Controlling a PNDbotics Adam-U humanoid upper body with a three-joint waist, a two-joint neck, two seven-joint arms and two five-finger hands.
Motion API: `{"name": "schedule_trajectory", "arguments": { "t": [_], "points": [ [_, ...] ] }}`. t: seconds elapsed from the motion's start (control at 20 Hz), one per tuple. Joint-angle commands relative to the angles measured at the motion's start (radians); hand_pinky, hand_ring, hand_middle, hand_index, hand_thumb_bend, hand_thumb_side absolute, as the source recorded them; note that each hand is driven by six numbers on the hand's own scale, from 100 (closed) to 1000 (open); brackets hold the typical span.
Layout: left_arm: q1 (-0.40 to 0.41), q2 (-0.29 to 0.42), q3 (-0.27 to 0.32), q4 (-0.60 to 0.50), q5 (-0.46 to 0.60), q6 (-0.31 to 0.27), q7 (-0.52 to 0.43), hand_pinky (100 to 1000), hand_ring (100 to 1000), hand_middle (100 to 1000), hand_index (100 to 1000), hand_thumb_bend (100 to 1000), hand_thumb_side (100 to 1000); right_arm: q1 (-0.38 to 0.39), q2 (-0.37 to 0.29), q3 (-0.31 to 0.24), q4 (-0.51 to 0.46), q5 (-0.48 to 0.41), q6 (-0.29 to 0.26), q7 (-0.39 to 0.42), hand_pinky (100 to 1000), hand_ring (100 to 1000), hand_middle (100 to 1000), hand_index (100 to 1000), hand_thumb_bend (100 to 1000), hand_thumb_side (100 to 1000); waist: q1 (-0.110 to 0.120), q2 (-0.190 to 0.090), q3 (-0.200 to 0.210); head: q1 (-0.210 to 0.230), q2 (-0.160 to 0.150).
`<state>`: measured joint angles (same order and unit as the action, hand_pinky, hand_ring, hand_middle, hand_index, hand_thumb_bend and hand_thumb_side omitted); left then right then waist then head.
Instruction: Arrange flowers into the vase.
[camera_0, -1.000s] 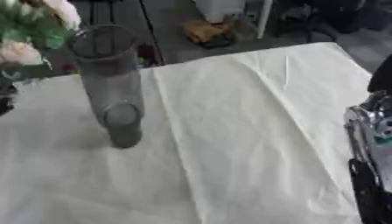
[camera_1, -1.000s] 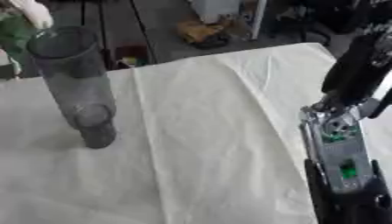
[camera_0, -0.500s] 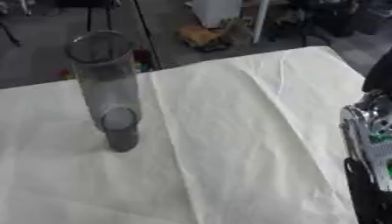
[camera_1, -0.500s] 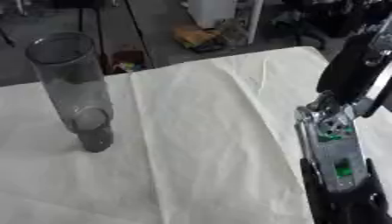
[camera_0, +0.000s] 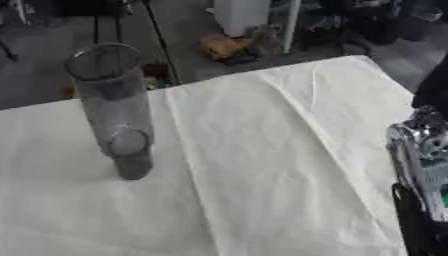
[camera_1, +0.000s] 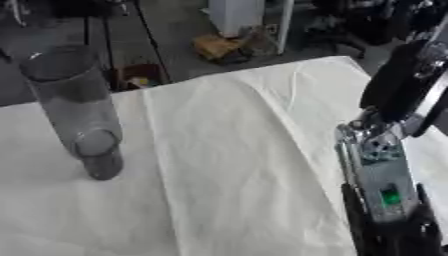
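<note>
Gone from my upper left are the flowers I saw a second ago; none show now. My vase stands upright and empty at nine o'clock on the cloth-covered counter. Only my right forearm shows at four o'clock; the robot hand's state I cannot tell. I should lower stems straight into the mouth. No writing is readable.

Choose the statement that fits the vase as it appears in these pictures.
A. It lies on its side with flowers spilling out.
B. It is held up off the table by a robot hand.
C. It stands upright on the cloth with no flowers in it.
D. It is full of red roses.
C. The tall clear vase stands upright on the pale cloth, and nothing shows inside it.
</note>
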<state>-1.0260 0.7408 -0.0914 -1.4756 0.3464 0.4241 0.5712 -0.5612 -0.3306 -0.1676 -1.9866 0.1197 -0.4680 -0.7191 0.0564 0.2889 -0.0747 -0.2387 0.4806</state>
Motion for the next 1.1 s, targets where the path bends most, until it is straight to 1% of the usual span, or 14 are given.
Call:
{"name": "schedule_trajectory", "arguments": {
  "t": [0.05,0.2,0.4,0.5,0.65,0.7,0.75,0.9,1.1],
  "points": [
    [-0.044,0.045,0.022,-0.014,0.058,-0.048,0.069,100,100,100,122,100,762,-0.010,-0.027,0.005,-0.013,-0.015,-0.009,-0.002,727,810,774,832,100,768,0.002,-0.027,-0.007,0.005,-0.020],
    [-0.076,0.048,0.024,-0.005,0.096,-0.095,0.115,100,100,100,124,100,767,-0.012,-0.029,0.009,-0.013,-0.019,-0.011,0.005,727,810,774,833,100,769,0.007,-0.028,-0.022,0.016,-0.028],
    [-0.124,0.031,0.027,0.027,0.148,-0.154,0.167,100,100,100,126,100,783,-0.016,-0.030,0.014,-0.013,-0.023,-0.013,0.014,727,810,774,833,100,769,0.017,-0.024,-0.034,0.025,-0.035],
    [-0.142,0.024,0.025,0.038,0.167,-0.183,0.188,100,100,100,127,105,787,-0.018,-0.030,0.016,-0.013,-0.025,-0.013,0.018,727,810,774,833,100,769,0.021,-0.022,-0.040,0.027,-0.048],
    [-0.159,0.017,0.024,0.048,0.194,-0.216,0.211,100,100,100,128,119,796,-0.019,-0.031,0.018,-0.013,-0.028,-0.014,0.021,727,810,774,833,100,767,0.025,-0.022,-0.049,0.030,-0.060],
    [-0.165,0.012,0.025,0.054,0.209,-0.225,0.220,100,100,100,129,134,786,-0.019,-0.030,0.019,-0.013,-0.029,-0.014,0.023,727,810,774,833,100,763,0.026,-0.021,-0.050,0.031,-0.062],
    [-0.171,0.008,0.026,0.057,0.222,-0.234,0.227,100,100,100,129,125,800,-0.020,-0.030,0.020,-0.013,-0.030,-0.014,0.024,727,811,774,833,100,766,0.028,-0.021,-0.052,0.031,-0.063],
    [-0.183,-0.006,0.024,0.058,0.258,-0.267,0.244,100,100,100,131,139,811,-0.023,-0.029,0.023,-0.013,-0.033,-0.014,0.029,727,811,774,833,100,764,0.033,-0.019,-0.058,0.031,-0.067],
    [-0.192,-0.009,0.021,0.052,0.299,-0.314,0.262,100,100,100,133,147,806,-0.024,-0.030,0.027,-0.013,-0.037,-0.015,0.035,726,811,774,833,100,766,0.039,-0.022,-0.071,0.032,-0.074]
  ]
}}
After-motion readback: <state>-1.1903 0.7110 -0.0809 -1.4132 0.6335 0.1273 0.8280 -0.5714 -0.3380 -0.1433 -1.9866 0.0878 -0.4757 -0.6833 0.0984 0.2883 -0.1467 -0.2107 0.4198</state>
